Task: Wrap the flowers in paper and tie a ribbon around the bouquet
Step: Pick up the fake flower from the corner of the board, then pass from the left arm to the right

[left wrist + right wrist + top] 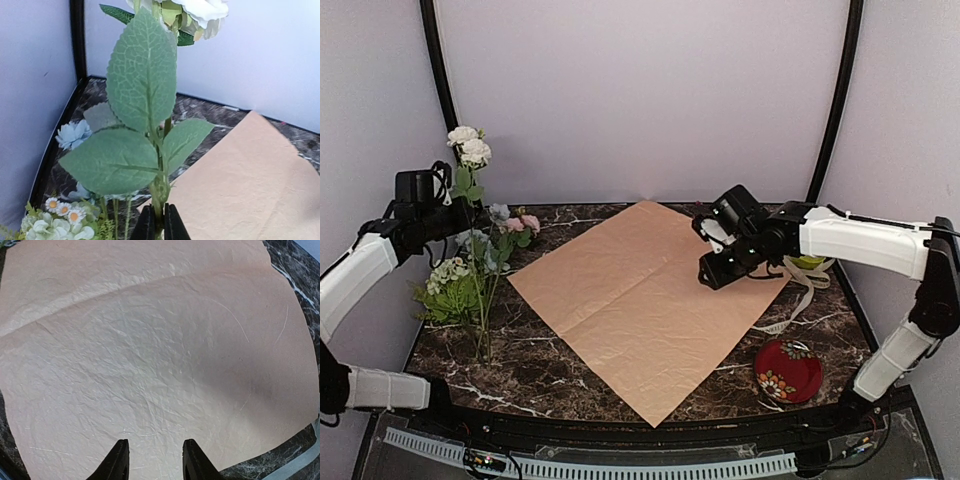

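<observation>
Your left gripper (158, 222) is pinched tight on a stem of the flowers (475, 270), which stand upright at the left edge of the table (560, 370). Your right gripper (154, 460) hangs part-open over the flat paper (650, 300), holding nothing. The ribbon (807, 290) lies right of it, near a flower-patterned red dish (788, 370).
</observation>
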`<state>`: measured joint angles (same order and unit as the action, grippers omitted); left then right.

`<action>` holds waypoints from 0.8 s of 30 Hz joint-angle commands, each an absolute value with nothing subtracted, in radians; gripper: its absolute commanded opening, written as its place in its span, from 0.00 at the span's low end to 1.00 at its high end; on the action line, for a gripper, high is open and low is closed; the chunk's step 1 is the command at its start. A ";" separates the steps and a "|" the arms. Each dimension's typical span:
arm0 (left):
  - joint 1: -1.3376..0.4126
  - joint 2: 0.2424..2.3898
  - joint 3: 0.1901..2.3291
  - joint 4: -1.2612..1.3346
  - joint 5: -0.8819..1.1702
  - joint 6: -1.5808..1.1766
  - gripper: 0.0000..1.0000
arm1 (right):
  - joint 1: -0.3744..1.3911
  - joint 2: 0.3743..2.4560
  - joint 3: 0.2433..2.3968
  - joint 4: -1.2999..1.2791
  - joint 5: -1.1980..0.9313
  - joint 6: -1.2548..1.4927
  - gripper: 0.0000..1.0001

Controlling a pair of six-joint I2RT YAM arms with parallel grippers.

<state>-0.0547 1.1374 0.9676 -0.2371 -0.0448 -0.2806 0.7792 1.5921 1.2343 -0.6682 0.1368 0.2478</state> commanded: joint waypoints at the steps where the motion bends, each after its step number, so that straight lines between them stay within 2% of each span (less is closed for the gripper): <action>1: -0.125 1.017 0.931 -0.003 0.258 -0.258 0.00 | 0.786 1.514 1.301 -0.468 -0.050 0.217 0.37; 7: -0.443 0.981 0.895 0.253 0.391 -0.253 0.00 | 0.803 1.520 1.361 -0.009 -0.476 0.332 0.41; 10: -0.518 1.001 0.868 0.388 0.448 -0.319 0.00 | 0.816 1.552 1.390 0.253 -0.589 0.442 0.50; 12: -0.554 1.020 0.851 0.452 0.455 -0.356 0.00 | 0.818 1.580 1.418 0.369 -0.605 0.512 0.59; 17: -0.667 1.096 0.853 0.505 0.457 -0.354 0.00 | 0.831 1.678 1.474 0.472 -0.627 0.625 0.79; 22: -0.709 1.165 0.866 0.532 0.456 -0.355 0.00 | 0.857 1.725 1.504 0.496 -0.650 0.648 0.81; 23: -0.713 1.175 0.868 0.534 0.456 -0.357 0.00 | 0.859 1.723 1.501 0.502 -0.654 0.650 0.79; 24: -0.716 1.184 0.873 0.529 0.458 -0.358 0.00 | 0.859 1.722 1.497 0.501 -0.650 0.652 0.72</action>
